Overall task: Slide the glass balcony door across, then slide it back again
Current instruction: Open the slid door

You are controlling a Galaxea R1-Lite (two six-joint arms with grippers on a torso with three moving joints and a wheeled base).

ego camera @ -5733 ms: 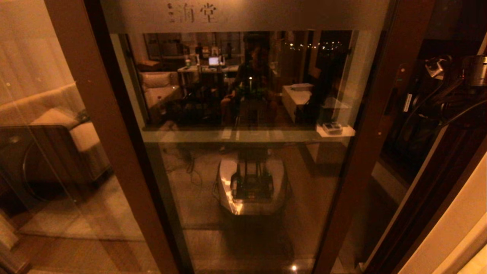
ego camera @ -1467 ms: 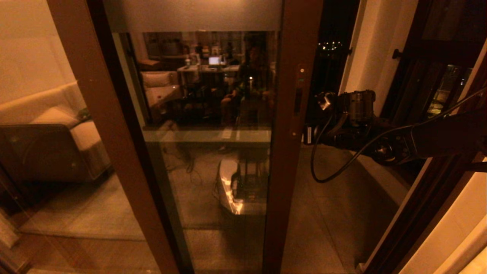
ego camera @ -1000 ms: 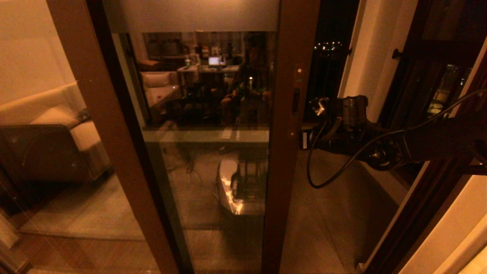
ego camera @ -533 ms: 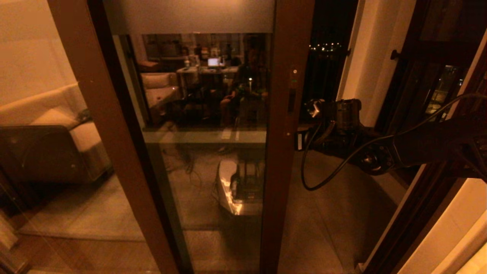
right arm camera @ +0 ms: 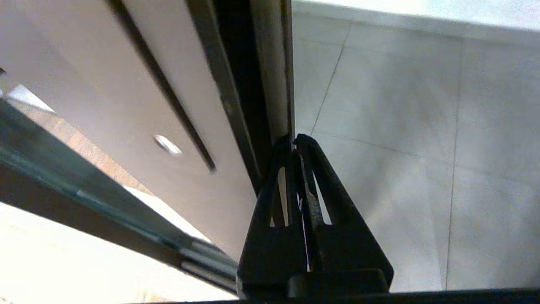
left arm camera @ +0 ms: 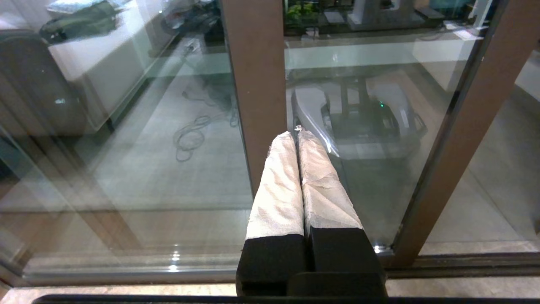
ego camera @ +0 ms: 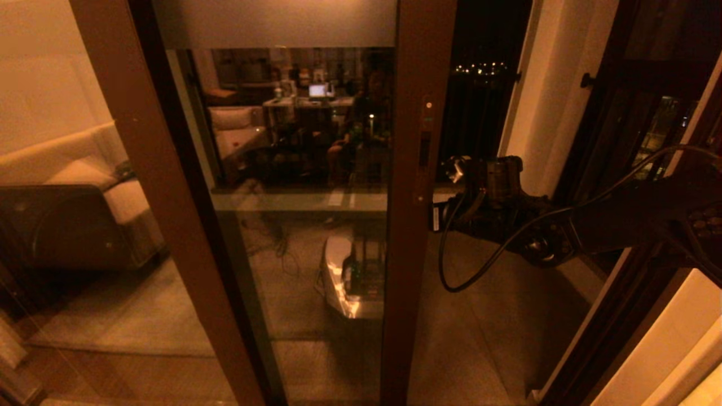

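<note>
Change: over the last seconds the glass balcony door (ego camera: 293, 186) has travelled toward the fixed panel, and its stile now stands further from the right wall than before; the dark gap to the balcony has grown wider.
Right pincer (right arm camera: 295, 141): its two black fingers are pressed together, holding nothing, and their tips rest against the edge of the door stile. It has followed the stile as the stile moved.
Door place: the stile is directly in front of the right pincer tips; the lock plate (ego camera: 424, 149) sits a little above them in the head view.
Meaning for the task: we judge that the first slide is in progress and almost complete; the return slide is not yet begun, and for it we must push from the other side of the stile or catch its edge.
Left pincer (left arm camera: 297, 137): its white-wrapped fingers are together and empty, parked low before the glass.
Surface: the floor (right arm camera: 400, 126) beyond the right pincer is pale tile; the door runs on a bottom track (left arm camera: 464, 261).
Room: dim warm light, a sofa (ego camera: 84, 175) behind the fixed panel far from the right pincer, city lights outside.
</note>
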